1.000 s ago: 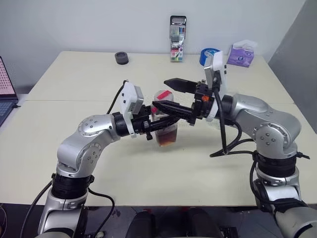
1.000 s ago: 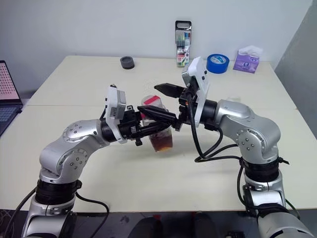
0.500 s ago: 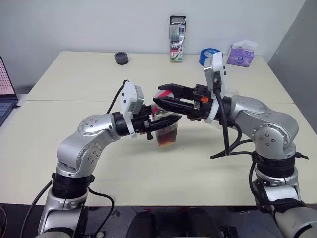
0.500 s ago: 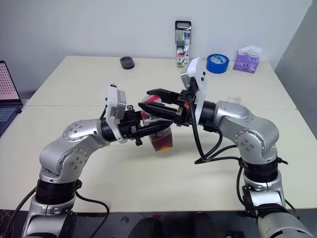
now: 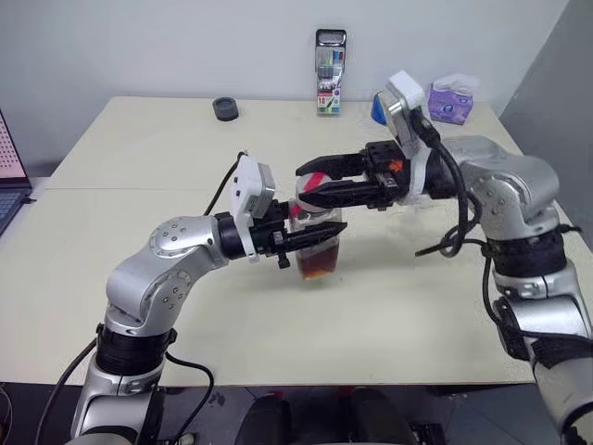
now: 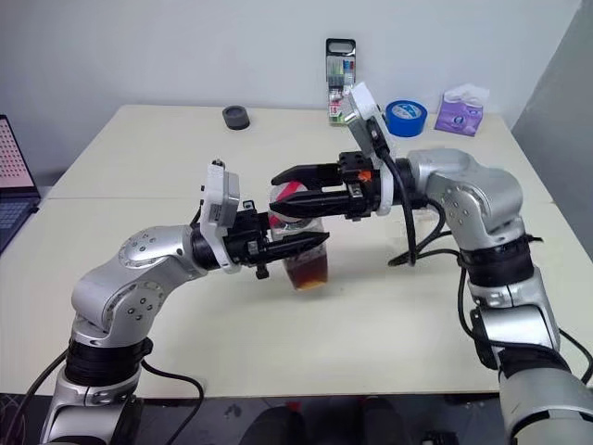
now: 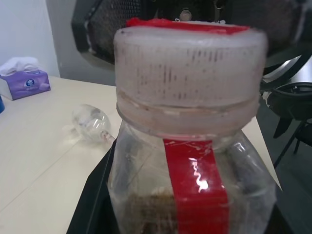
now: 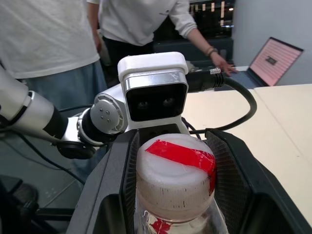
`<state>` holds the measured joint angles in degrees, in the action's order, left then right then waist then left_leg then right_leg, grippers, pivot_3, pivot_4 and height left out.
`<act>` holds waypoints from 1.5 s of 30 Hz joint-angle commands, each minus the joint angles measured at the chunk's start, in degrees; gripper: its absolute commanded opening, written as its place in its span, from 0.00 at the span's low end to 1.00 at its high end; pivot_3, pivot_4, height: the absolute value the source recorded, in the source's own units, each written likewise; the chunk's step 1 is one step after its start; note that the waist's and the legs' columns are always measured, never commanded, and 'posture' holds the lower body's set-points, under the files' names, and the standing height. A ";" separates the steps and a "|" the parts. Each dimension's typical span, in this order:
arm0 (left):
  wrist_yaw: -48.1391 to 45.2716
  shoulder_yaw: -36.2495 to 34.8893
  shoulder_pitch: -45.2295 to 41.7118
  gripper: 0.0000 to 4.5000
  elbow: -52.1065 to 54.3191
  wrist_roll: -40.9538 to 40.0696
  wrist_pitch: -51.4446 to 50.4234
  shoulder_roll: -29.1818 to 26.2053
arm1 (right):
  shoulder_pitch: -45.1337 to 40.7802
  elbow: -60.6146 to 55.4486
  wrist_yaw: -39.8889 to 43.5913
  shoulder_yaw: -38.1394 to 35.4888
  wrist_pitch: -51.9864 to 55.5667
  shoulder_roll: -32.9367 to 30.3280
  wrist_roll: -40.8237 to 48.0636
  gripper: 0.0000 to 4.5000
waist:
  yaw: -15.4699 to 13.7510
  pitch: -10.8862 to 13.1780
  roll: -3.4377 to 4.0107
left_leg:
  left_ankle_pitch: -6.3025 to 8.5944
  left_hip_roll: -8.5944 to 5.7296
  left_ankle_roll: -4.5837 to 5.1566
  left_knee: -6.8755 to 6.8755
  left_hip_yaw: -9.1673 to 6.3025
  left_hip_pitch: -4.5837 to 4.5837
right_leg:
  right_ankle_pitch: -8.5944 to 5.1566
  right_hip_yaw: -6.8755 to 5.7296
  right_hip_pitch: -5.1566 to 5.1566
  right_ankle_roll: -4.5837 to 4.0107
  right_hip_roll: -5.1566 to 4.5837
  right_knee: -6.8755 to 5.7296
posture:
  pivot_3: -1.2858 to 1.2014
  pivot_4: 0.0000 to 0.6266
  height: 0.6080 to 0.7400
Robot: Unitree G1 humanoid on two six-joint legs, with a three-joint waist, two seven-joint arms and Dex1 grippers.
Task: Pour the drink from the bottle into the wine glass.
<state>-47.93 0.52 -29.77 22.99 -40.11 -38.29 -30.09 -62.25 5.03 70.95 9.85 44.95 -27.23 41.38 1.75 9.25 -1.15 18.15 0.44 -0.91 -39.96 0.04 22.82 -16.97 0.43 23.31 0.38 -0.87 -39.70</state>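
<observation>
- Pale cream counter [image 5: 139,158] against a white wall; seam across it behind the bottle [image 5: 317,248].
- Bottle upright near the counter's middle, dark drink [image 5: 318,262] low inside; clamped at the body by left gripper [image 5: 320,237], fingers closed on it.
- Right gripper [image 5: 315,184] level at the white cap, fingers narrowed on either side of it.
- Wine glass [image 7: 91,123] lying on its side beyond the bottle; tissue box [image 5: 450,100], blue tape roll [image 6: 405,117], marker case [image 5: 330,71] along the far edge.
</observation>
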 commanded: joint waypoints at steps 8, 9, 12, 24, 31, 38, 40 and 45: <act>-0.86 -0.51 0.62 0.40 3.15 -0.86 1.17 -0.59 | 2.12 -4.05 2.37 -4.56 4.45 -8.23 0.51 0.99 | -0.39 0.00 0.00 | -0.08 -0.02 -0.14 0.01 -0.02 0.11 | 0.00 -0.05 -0.01 0.00 -0.06 0.18 | 0.52 0.24 1.00; -0.93 -0.62 0.65 0.40 2.93 -0.74 1.32 -0.63 | 3.21 -6.04 2.20 -5.05 5.53 -9.46 1.14 0.99 | -0.37 0.00 0.00 | -0.07 -0.02 -0.13 0.01 -0.02 0.11 | 0.00 -0.05 -0.01 0.00 -0.07 0.20 | 0.52 0.24 1.00; -1.26 -0.73 0.46 0.40 1.87 -0.27 1.95 -0.68 | 5.74 -11.16 -0.08 -7.01 9.06 -11.50 3.41 0.99 | -0.26 0.01 0.01 | -0.02 -0.01 -0.04 0.03 -0.02 0.10 | 0.00 -0.05 -0.01 0.00 -0.06 0.19 | 0.52 0.24 1.00; -1.62 0.88 -1.97 0.40 -1.19 1.75 3.90 1.46 | 13.63 -26.30 -23.39 -10.54 8.82 1.13 5.17 0.99 | -0.12 0.01 0.01 | -0.08 -0.02 -0.15 0.01 -0.01 0.08 | 0.00 -0.03 -0.01 0.00 -0.05 0.07 | 0.52 0.24 1.00; -1.73 0.77 -1.74 0.40 -0.53 1.57 3.58 1.16 | 15.63 -28.17 -29.05 -9.85 7.00 4.36 4.37 0.99 | -0.11 0.01 0.02 | -0.10 -0.02 -0.17 0.02 -0.02 0.06 | 0.00 -0.03 -0.01 0.00 -0.04 0.08 | 0.52 0.24 1.00; -2.26 0.92 -1.83 0.40 -0.62 1.64 3.69 0.89 | 15.17 -26.07 -29.56 -9.15 4.54 4.27 2.97 0.99 | -0.10 0.01 0.01 | -0.09 -0.02 -0.17 0.02 0.00 0.06 | 0.00 -0.03 -0.01 0.01 -0.04 0.08 | 0.52 0.24 1.00; -2.40 0.91 -1.91 0.40 -0.75 1.69 3.77 0.82 | 15.19 -25.84 -29.37 -9.00 4.18 4.15 2.69 0.99 | -0.10 0.01 0.02 | -0.09 -0.02 -0.17 0.02 0.00 0.06 | 0.00 -0.03 -0.01 0.01 -0.04 0.08 | 0.52 0.24 1.00; -2.53 0.74 -1.93 0.40 -0.82 1.78 3.85 0.65 | 15.49 -25.39 -29.00 -9.09 3.57 3.37 2.32 0.99 | -0.10 0.01 0.01 | -0.09 -0.02 -0.17 0.02 0.00 0.06 | 0.00 -0.03 -0.01 0.01 -0.04 0.09 | 0.52 0.24 1.00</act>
<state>-49.90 2.01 -30.33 20.54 -37.94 -35.78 -29.10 -46.07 -19.76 41.49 1.38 49.86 -23.40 43.87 1.64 9.26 -1.14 18.06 0.43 -1.08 -39.94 0.03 22.88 -16.97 0.41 23.29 0.38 -0.91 -39.61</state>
